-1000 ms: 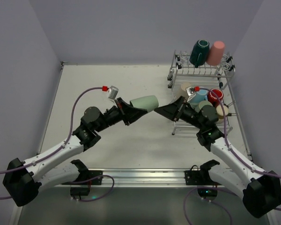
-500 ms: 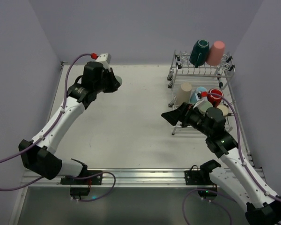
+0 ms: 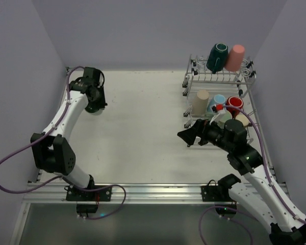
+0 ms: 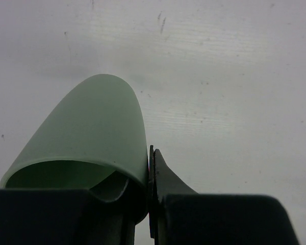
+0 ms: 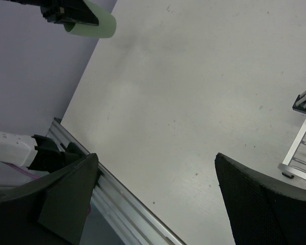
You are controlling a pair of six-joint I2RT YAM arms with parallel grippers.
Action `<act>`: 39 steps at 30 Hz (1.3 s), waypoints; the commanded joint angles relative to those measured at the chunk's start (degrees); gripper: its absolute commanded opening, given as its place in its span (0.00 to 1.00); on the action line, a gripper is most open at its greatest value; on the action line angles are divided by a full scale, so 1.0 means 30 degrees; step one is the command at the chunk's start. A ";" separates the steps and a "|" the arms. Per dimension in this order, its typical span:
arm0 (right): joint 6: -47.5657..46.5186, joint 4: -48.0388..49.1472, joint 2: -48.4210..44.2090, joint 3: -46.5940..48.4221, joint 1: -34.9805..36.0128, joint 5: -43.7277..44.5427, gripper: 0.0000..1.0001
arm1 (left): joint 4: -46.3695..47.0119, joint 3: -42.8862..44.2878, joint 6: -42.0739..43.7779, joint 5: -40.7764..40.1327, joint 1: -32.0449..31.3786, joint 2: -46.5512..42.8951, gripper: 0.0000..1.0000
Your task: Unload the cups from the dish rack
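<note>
Logging the left fingers clamped on the rim of the sage green cup, one inside and one outside; the cup lies tilted over the far-left part of the desk, close to the side wall. The right fingers are spread wide and hold nothing, just beside the dish rack. We see the dark teal cup and pink cup on its top tier, and the beige cup, light blue cup and red cup below. The right arm partly hides the front of the lower tier.
</note>
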 commanded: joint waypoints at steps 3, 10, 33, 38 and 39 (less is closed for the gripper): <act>-0.0998 -0.0368 -0.0583 -0.0335 0.0248 0.0549 0.99 | -0.0976 0.1133 0.1309 0.1225 0.1040 0.2822 0.00; -0.1115 -0.0104 -0.0175 -0.0717 0.0395 0.0489 0.99 | -0.0656 0.1405 0.1310 0.1253 0.1362 0.4876 0.00; -0.1408 0.0042 0.0880 0.0103 0.0688 0.0989 0.99 | 0.0517 0.0845 0.1310 0.1869 0.2154 0.4147 0.68; -0.1262 0.0072 0.1291 0.0425 0.0922 0.1280 0.99 | 0.0459 0.3037 0.1164 0.2950 0.2154 0.2801 0.83; -0.1262 -0.0015 0.1291 0.0513 0.0980 0.1426 0.99 | 0.0488 0.3363 0.1076 0.3070 0.2154 0.2507 0.85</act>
